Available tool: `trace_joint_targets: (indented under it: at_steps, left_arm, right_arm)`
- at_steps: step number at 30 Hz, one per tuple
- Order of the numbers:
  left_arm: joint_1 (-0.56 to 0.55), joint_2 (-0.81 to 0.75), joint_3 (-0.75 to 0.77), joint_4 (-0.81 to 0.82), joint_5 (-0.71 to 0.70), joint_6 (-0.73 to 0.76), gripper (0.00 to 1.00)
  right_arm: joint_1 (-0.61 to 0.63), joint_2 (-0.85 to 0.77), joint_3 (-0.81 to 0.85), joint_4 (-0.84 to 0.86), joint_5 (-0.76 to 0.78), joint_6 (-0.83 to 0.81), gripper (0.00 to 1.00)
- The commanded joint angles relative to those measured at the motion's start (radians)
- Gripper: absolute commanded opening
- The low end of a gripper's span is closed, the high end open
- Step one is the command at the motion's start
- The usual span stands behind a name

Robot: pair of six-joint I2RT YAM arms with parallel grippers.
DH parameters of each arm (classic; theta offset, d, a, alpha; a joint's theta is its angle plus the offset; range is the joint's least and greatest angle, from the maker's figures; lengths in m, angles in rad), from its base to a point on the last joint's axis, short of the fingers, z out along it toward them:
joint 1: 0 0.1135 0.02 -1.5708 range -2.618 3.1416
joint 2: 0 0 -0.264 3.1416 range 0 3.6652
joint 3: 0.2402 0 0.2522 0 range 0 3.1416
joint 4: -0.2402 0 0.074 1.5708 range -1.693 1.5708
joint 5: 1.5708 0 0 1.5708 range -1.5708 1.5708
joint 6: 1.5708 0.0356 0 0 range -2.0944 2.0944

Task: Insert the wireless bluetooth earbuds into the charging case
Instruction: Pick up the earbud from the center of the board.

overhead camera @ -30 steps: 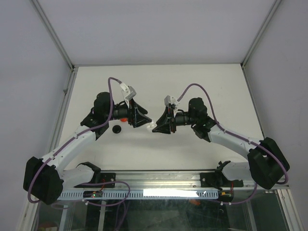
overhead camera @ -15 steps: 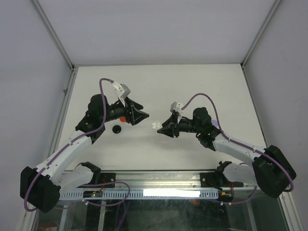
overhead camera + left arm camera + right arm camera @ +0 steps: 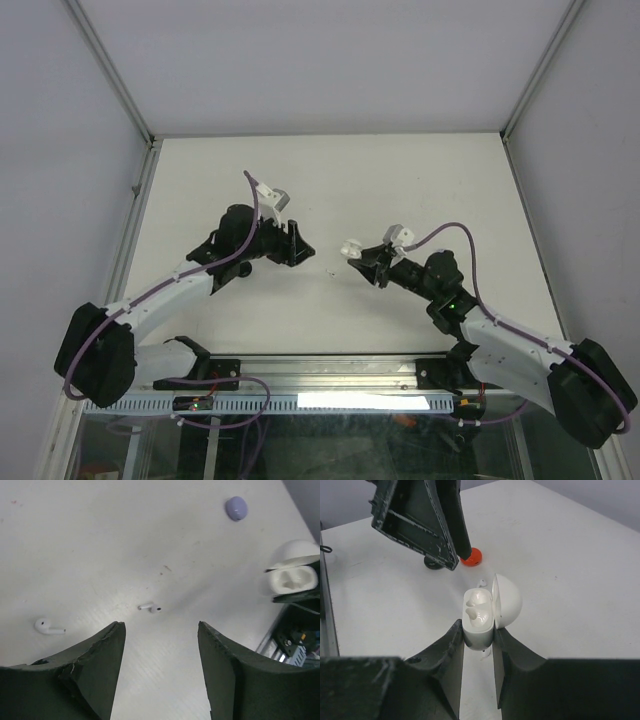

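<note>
two earbuds flat, stems facing inward, left jaws wide, right jaws gripping open case

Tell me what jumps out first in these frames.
The open white charging case, lid flipped back, is clamped in the right gripper near mid-table. A white earbud lies loose on the table just ahead of the open, empty left gripper, with a second white earbud off to the side. An orange-red round case sits beyond the held case.

Glossy white plastic charging case; matt, lightly scuffed table.
</note>
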Motion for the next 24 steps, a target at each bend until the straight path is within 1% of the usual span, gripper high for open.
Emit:
trace_joint_targets:
  at_steps: [1,5,9,12,13,19,24]
  left_arm:
    - [-0.009,0.082,0.070,-0.076,-0.197,-0.038,0.61]
    - [-0.009,0.162,0.121,-0.162,-0.354,-0.058,0.59]
    - [-0.015,0.224,0.156,-0.225,-0.427,-0.061,0.58]
    - [-0.015,0.257,0.175,-0.246,-0.478,-0.057,0.55]
    - [-0.016,0.294,0.181,-0.247,-0.487,-0.051,0.53]
    - [-0.016,0.375,0.231,-0.274,-0.504,-0.013,0.41]
    - [-0.017,0.435,0.278,-0.317,-0.523,0.033,0.39]
  right_arm:
    - [-0.001,-0.057,-0.019,0.088,0.103,-0.026,0.11]
    - [-0.002,-0.097,-0.055,0.110,0.159,-0.014,0.11]
    - [-0.003,-0.116,-0.076,0.119,0.176,-0.016,0.12]
    - [-0.003,-0.110,-0.086,0.139,0.178,-0.012,0.12]
    - [-0.003,-0.105,-0.091,0.150,0.178,-0.009,0.12]
    - [-0.003,-0.089,-0.117,0.188,0.174,0.009,0.12]
    - [-0.003,-0.093,-0.137,0.212,0.177,0.011,0.12]
